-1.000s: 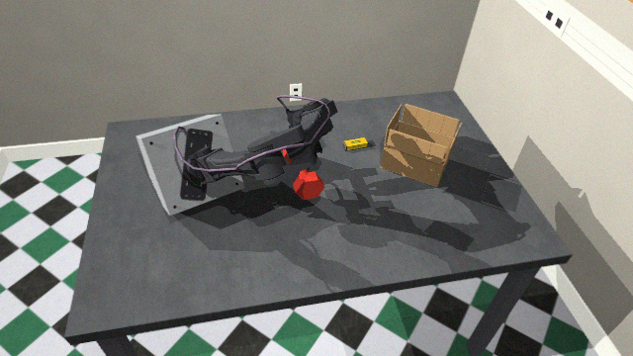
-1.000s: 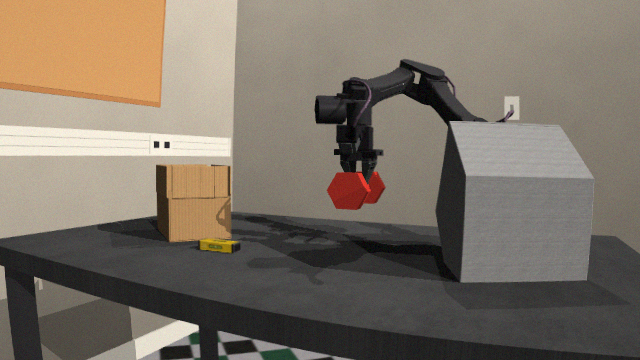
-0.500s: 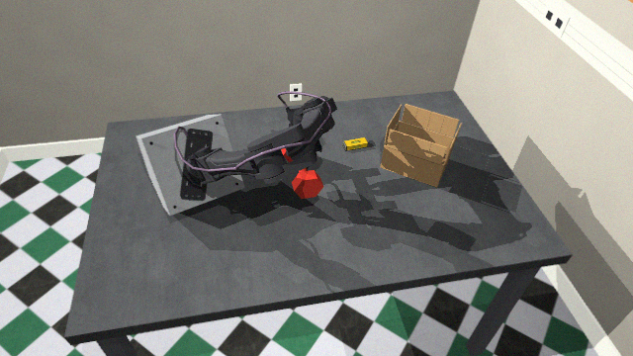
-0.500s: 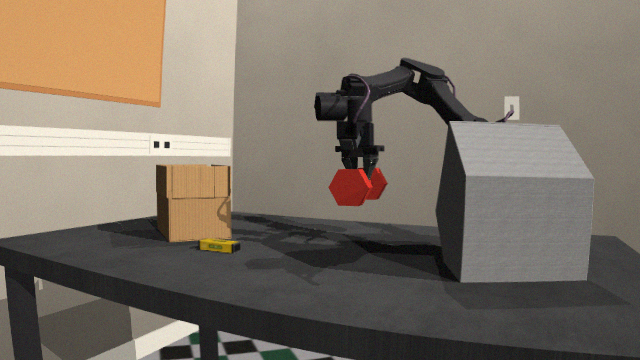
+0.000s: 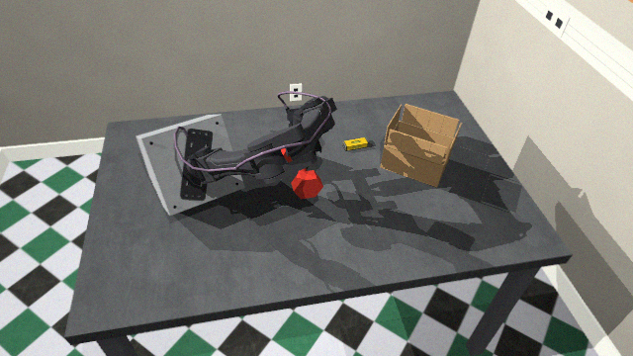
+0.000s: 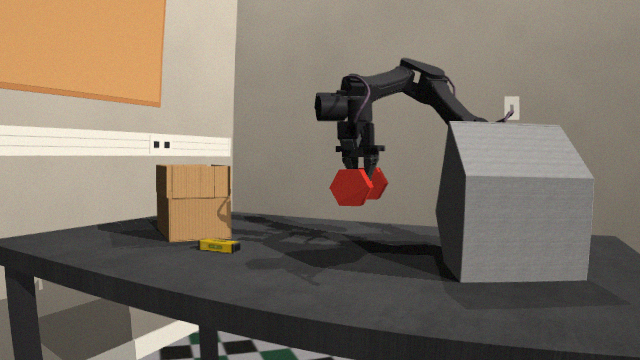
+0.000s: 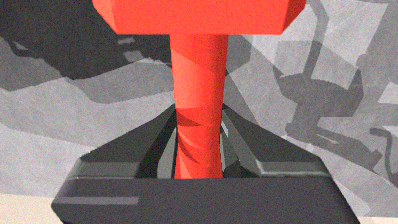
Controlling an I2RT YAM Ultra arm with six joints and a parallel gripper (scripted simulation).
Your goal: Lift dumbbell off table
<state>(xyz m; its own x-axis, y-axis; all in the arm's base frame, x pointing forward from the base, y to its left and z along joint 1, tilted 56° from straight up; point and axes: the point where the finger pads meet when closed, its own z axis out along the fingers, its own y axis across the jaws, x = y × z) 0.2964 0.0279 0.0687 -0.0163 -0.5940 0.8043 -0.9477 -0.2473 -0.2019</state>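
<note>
The red dumbbell (image 6: pixel 357 186) with hexagonal ends hangs well above the dark table, level, with clear air under it. My gripper (image 6: pixel 361 164) points straight down and is shut on the dumbbell's bar between the two ends. In the wrist view the red bar (image 7: pixel 198 107) runs up between my two dark fingers to one red end (image 7: pixel 200 15) at the top edge. In the top view one red end (image 5: pixel 307 183) shows below the arm; the other end and my fingers are mostly hidden by the arm.
An open cardboard box (image 5: pixel 420 143) stands on the table's right side, with a small yellow block (image 5: pixel 356 143) beside it. A large grey block (image 6: pixel 515 200) stands in the exterior view in front of the arm's base. The arm's base plate (image 5: pixel 185 158) lies at the left.
</note>
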